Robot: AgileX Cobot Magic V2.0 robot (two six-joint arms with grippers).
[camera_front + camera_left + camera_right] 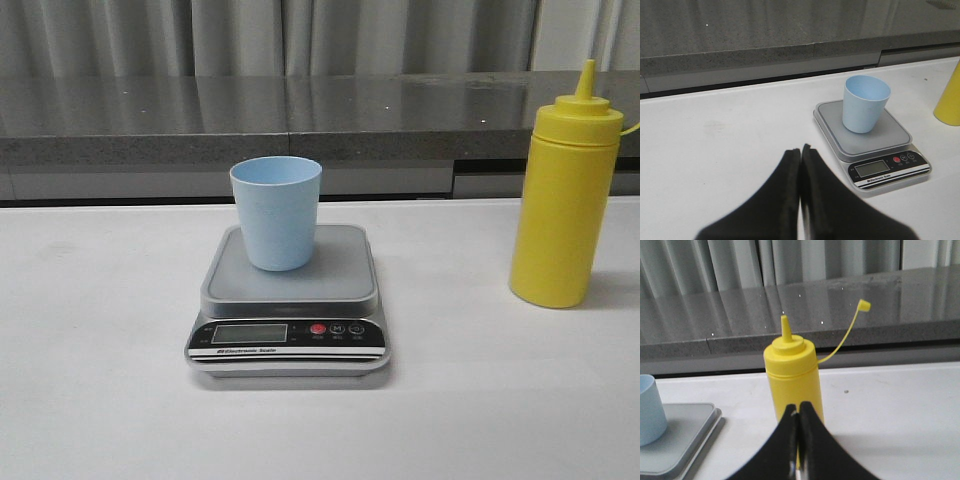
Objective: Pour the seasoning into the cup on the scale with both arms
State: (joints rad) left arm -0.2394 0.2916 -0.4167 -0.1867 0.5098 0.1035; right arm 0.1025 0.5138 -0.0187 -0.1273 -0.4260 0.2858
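Both grippers, left (pixel 800 150) and right (pixel 799 415), are clenched on nothing; the seasoning (pixel 563 205) stands right of the scale (pixel 290 300). A clumsy grab could topple it, or nudge the cup (pixel 276 212).

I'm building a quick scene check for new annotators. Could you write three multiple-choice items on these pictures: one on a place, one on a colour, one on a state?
1. Where does the cup stand?
A. On the scale
B. On the bare table
C. On the grey counter behind

2. What colour is the seasoning bottle?
A. Red
B. Yellow
C. White

3. How is the bottle's nozzle?
A. Covered by its small cap
B. Uncovered, the small cap hanging off on its strap
C. Broken off

Answers:
1. A: the front view shows the cup upright on the weighing plate.
2. B: the bottle is yellow in all three views.
3. B: the right wrist view shows the bare nozzle tip, and the cap on a thin strap off to the side.
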